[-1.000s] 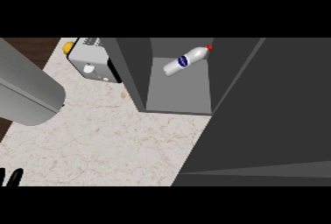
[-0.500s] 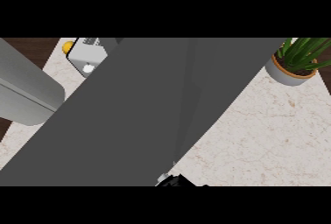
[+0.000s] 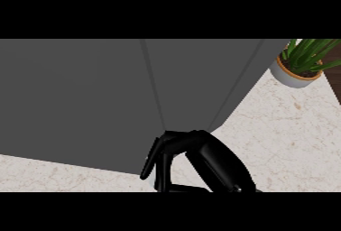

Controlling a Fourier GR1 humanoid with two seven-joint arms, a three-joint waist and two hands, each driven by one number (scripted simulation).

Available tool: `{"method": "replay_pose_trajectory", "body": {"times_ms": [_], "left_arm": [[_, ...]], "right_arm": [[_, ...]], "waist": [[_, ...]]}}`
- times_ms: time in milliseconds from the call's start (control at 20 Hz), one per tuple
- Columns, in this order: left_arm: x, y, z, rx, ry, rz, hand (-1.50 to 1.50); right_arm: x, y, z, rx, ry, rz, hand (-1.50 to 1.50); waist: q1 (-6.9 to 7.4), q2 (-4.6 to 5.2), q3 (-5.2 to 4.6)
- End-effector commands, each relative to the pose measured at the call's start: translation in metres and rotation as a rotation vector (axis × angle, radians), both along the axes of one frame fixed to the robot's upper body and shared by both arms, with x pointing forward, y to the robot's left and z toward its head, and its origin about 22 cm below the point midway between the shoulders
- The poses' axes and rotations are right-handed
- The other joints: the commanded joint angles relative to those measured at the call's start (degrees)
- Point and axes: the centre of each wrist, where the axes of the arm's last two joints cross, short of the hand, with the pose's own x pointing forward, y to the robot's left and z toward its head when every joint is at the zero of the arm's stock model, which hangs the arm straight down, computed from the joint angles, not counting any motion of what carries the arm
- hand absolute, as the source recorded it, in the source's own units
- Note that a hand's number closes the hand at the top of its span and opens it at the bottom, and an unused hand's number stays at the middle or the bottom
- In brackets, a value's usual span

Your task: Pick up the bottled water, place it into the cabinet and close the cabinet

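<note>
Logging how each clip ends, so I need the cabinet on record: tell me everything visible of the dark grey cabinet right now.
The dark grey cabinet fills most of the head view, from the upper left down to a slanted lower edge over the pale speckled stone counter. Its surfaces look flat, matte and plain, with no handle showing. Thin seams run down it toward its lower corner, and no interior can be seen. A black hand has its fingers at that corner. A potted green plant in a grey pot stands apart at the upper right.
</note>
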Motion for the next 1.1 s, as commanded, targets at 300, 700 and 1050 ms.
{"method": "replay_pose_trajectory", "body": {"times_ms": [300,700,1050], "left_arm": [[-0.023,0.032,0.001,-0.007,-0.014,0.02,-1.5],[-0.04,0.033,0.008,-0.006,-0.021,0.026,-1.5],[-0.027,0.027,0.014,-0.012,-0.035,0.007,-1.5]], "right_arm": [[0.1,-0.007,0.021,0.084,0.063,-0.017,1.5],[0.148,-0.035,0.021,0.031,0.062,0.019,1.5],[0.163,0.003,0.009,-0.025,0.036,0.05,1.5]], "waist": [[-0.24,0.1,0.01],[-0.69,-0.05,0.03],[-0.08,0.28,0.02]]}}
